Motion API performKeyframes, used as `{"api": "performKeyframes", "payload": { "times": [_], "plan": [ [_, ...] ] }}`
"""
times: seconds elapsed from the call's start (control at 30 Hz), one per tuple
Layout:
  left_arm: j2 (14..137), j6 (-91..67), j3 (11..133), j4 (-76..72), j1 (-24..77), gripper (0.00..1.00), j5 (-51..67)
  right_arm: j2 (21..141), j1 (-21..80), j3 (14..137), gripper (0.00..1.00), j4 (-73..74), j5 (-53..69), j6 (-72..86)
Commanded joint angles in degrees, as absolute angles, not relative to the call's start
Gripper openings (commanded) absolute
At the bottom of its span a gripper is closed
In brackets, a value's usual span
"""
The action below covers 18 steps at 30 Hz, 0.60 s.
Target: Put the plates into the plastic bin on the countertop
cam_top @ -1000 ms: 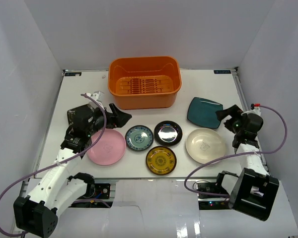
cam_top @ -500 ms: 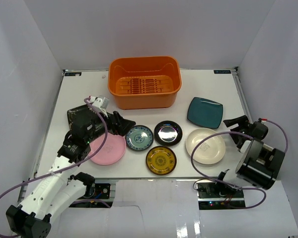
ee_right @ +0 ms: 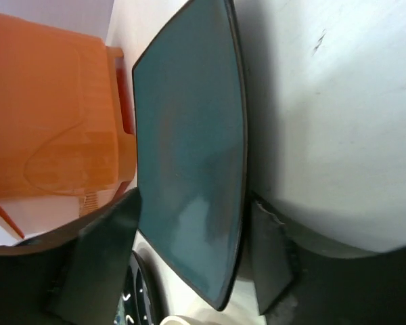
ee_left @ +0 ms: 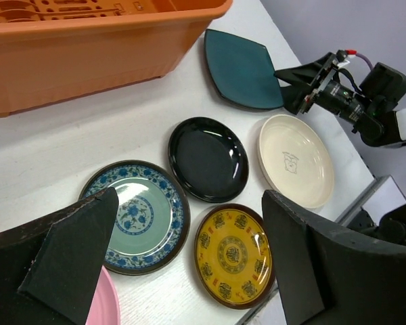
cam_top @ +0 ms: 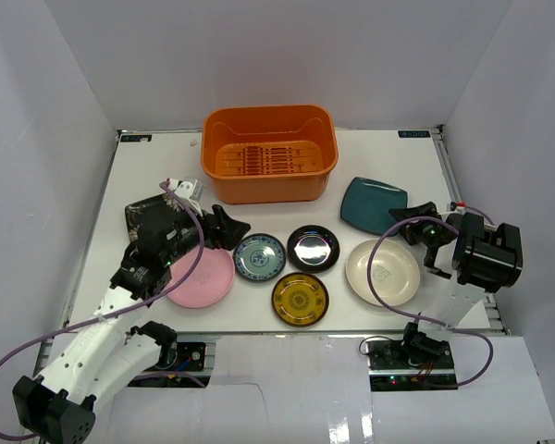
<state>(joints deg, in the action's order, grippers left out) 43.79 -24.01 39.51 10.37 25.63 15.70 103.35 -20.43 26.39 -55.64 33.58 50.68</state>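
Note:
The orange plastic bin (cam_top: 269, 165) stands at the back of the white countertop (cam_top: 166, 171), with nothing in it. The teal plate (cam_top: 370, 203) lies to its right. My right gripper (cam_top: 413, 225) is open, its fingers straddling the near edge of the teal plate (ee_right: 189, 149). In front lie the blue-patterned (cam_top: 259, 257), black (cam_top: 313, 248), cream (cam_top: 382, 272), yellow (cam_top: 300, 299) and pink (cam_top: 202, 277) plates. The dark floral plate (cam_top: 141, 215) is half hidden under my left arm. My left gripper (cam_top: 224, 229) is open and empty, above the table near the blue-patterned plate (ee_left: 137, 213).
White walls close in the table on the left, back and right. A metal rail (cam_top: 453, 185) runs along the right edge. The bin's wall (ee_left: 88, 54) rises just beyond the left gripper. Purple cables loop from both arms over the near edge.
My right arm has swung in from the table's right edge and its fingers now straddle the teal plate, which has shifted slightly left. My left gripper has edged forward over the table.

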Motion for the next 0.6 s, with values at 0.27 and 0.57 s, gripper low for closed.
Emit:
{"api": "performKeyframes", "payload": {
  "times": [0.27,0.57],
  "plan": [
    [51.32,-28.38,42.62,13.62,25.66,0.98,5.37,114.0,-18.72,24.52,0.08,-75.57,34.63,66.17],
    [61.08,-37.86,47.02,11.53,20.06,0.97,-0.09,98.37,-16.35,28.64,0.08,-79.02,35.77,74.36]
  ]
}}
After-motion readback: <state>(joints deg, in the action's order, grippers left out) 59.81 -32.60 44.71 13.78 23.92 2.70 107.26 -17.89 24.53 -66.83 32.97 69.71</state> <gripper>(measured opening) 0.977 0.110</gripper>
